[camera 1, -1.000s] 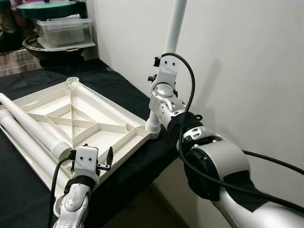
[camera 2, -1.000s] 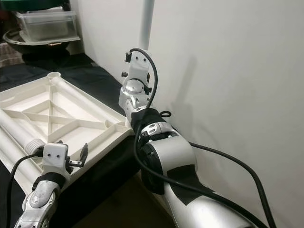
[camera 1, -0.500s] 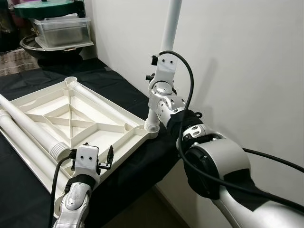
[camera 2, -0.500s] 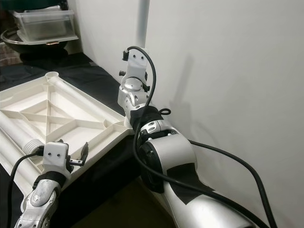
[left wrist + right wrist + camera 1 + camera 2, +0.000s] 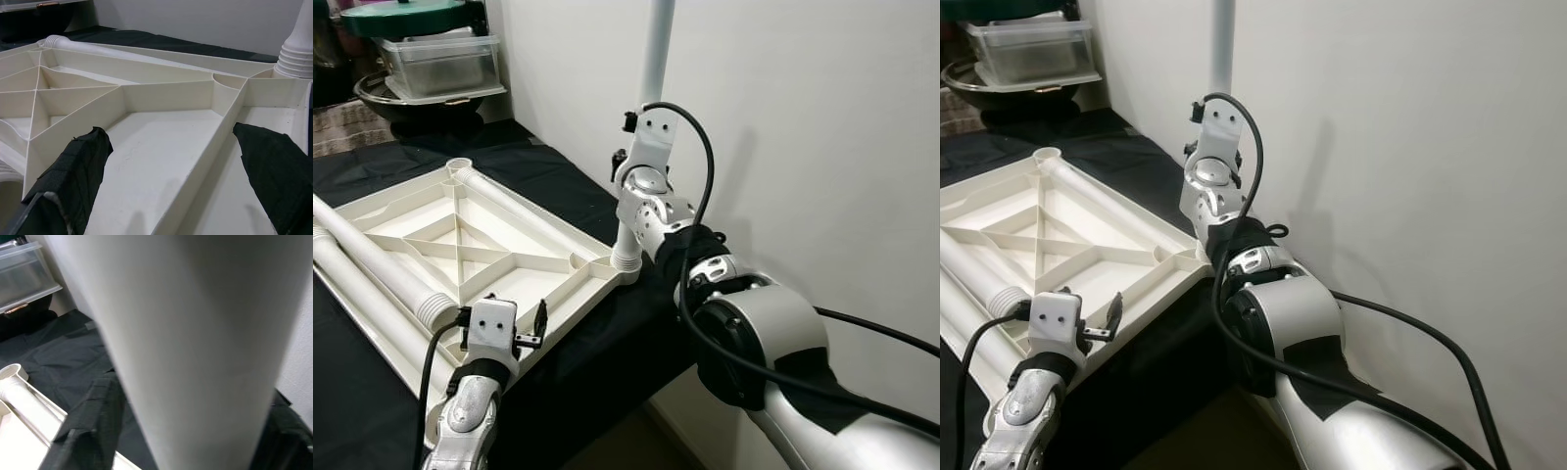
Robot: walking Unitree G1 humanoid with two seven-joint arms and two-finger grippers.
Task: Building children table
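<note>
The right gripper [image 5: 195, 431] is closed around the upright table leg [image 5: 656, 49] at the tabletop's [image 5: 460, 245] 3 o'clock corner socket [image 5: 626, 259], while the left gripper [image 5: 171, 161] hovers wide open and empty over the 6 o'clock edge, so a tilted leg could jam its thread.

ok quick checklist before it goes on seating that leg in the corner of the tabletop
1. Leg held by the right end effector: ok, fingers sit on either side of it.
2. Leg's ribbed end at the tabletop's corner socket: ok, it stands in the near right corner.
3. Leg upright: ok, close to vertical in the head views.
4. Leg fully seated: cannot tell, the joint is partly hidden by the arm.
5. Left end effector bracing the tabletop: not ok, open over the ribbed underside, gripping nothing.
6. Spare legs out of the way: ok, they lie along the tabletop's near left and far right sides.
</note>
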